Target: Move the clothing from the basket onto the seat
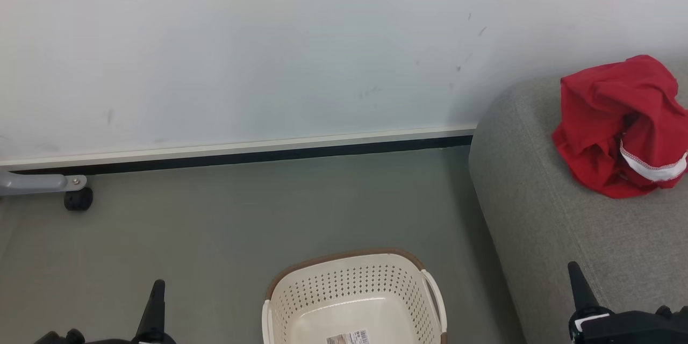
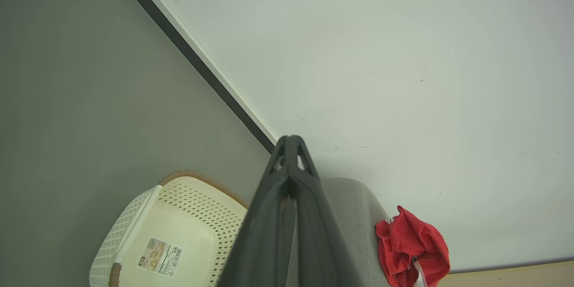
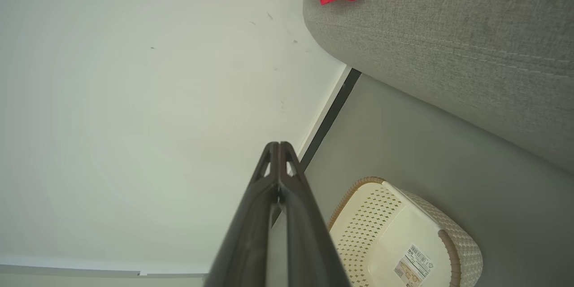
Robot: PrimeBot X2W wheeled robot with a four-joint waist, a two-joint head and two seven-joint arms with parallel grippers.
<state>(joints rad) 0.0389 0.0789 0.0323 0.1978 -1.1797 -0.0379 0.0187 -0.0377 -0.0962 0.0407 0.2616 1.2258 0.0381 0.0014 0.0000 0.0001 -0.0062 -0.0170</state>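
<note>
A crumpled heap of soft red clothing (image 1: 613, 118) with a white trimmed band lies on top of the big grey woven-fabric sofa (image 1: 537, 215), near its rounded end by the pale wall (image 1: 269, 54). The cream plastic laundry basket (image 1: 349, 282), with perforated walls and a brown rim, stands on the grey floor (image 1: 215, 236) just beside the sofa. Its bare bottom carries a paper barcode sticker (image 1: 348, 337), but the print is too small to read in any view.

The left claw (image 1: 158, 286) and the right claw (image 1: 574, 269) are both clenched, with nothing between their fingers.

The head view takes in a black castor (image 1: 78, 199) on a grey leg by the dark skirting. The right wrist view brings out a faint stitched seam (image 3: 448, 45) along the sofa. The left wrist view adds a tan strip (image 2: 515, 273) under the wall beyond the sofa.
</note>
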